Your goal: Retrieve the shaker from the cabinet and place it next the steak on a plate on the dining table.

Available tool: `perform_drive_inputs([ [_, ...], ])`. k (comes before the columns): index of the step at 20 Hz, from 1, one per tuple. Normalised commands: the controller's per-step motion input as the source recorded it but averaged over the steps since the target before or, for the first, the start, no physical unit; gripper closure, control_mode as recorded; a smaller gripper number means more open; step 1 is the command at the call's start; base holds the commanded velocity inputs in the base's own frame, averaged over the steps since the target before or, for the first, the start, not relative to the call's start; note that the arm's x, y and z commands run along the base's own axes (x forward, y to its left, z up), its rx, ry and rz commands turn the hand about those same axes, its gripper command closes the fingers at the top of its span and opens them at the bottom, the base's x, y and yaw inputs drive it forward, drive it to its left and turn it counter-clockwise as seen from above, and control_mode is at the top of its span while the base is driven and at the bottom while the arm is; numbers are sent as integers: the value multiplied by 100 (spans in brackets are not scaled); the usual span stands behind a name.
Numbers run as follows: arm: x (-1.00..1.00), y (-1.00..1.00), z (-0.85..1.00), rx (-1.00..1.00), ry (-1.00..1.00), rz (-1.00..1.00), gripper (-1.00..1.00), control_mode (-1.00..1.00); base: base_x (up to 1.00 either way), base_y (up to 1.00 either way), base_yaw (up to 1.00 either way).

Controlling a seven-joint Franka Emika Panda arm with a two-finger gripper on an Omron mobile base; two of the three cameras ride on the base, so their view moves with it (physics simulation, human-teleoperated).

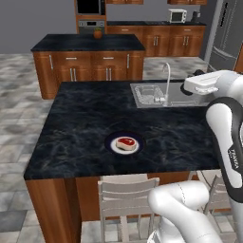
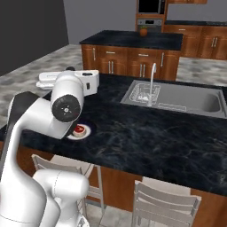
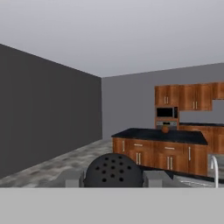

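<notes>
Shaker (image 3: 113,170) in gripper (image 3: 113,178); one steak (image 1: 125,143)

Light: even, flat, rendered daylight, no visible source | Shadows: faint, soft patch under the plate (image 1: 124,143) at 6 o'clock of the dining table (image 1: 85,114) | Glare: mild pale sheen on the marble top and steel sink (image 2: 177,99) | Sharpness: soft, low resolution, slight blur throughout | Edges: no visible distortion

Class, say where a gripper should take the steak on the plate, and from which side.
Probably from above, pinching the steak across its narrower width: it lies flat on the plate, whose rim leaves little room for a sideways approach.
</notes>
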Motion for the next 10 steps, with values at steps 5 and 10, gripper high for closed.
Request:
perform_drive_inputs([
  [5, 8, 0, 0, 0, 0, 2, 100, -100, 1, 0, 0],
  [10, 17, 0, 0, 0, 0, 13, 100, -100, 0, 0, 0],
])
